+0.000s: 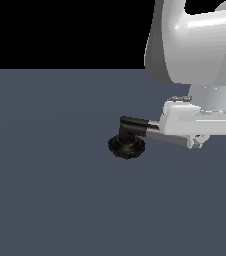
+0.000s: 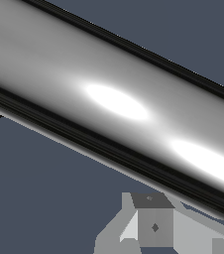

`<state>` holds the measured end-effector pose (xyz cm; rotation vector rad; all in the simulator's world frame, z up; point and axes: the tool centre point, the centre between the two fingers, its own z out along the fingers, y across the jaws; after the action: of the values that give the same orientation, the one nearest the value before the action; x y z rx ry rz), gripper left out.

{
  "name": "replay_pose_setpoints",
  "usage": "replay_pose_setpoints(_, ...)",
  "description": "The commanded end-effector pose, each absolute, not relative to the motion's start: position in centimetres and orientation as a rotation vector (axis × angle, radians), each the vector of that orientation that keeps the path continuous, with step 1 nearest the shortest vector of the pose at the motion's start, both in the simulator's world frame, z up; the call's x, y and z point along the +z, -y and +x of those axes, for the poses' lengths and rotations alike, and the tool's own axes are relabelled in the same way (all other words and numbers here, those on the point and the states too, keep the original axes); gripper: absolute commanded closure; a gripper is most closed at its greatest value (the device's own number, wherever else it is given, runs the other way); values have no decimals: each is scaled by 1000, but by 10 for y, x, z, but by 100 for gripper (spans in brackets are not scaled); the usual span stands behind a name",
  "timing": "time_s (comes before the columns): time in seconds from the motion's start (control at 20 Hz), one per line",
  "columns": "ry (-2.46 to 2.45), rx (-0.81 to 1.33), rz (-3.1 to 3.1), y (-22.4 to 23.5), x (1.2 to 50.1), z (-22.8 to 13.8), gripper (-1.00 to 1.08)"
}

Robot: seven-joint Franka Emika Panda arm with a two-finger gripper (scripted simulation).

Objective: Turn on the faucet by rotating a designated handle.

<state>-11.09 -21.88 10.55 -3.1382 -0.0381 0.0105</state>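
1. The faucet (image 1: 127,142) sat on a flat slate-blue floor (image 1: 50,190), near the middle of the exterior view, its black ridged base resting flat on that surface.
2. A black elbow (image 1: 129,125) rose from the base and bent toward the exterior view's right.
3. The handle (image 1: 157,136), a chrome bar, ran from the elbow toward the exterior view's right, sloping slightly downward, and most of its length was hidden behind the gripper.
4. The gripper (image 1: 197,141) hung low at the handle's far end, its white body lying across the bar, beneath the large white arm (image 1: 195,45).
5. In the wrist view the handle (image 2: 109,99) filled most of the picture as a bright diagonal cylinder with two glare spots, very close to the camera.
6. One grey fingertip (image 2: 153,225) showed beside the bar in the wrist view; the other was out of sight.
7. Whether the jaws were spread or closed, or touched the handle, could not be told from either view.
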Motion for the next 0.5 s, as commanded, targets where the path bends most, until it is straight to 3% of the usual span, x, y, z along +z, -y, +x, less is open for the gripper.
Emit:
replay_pose_setpoints(0.0, 62, 1, -3140, 219, 106, -98, 108)
replay_pose_setpoints(0.45, 57, 1, -3140, 240, 106, -74, 108)
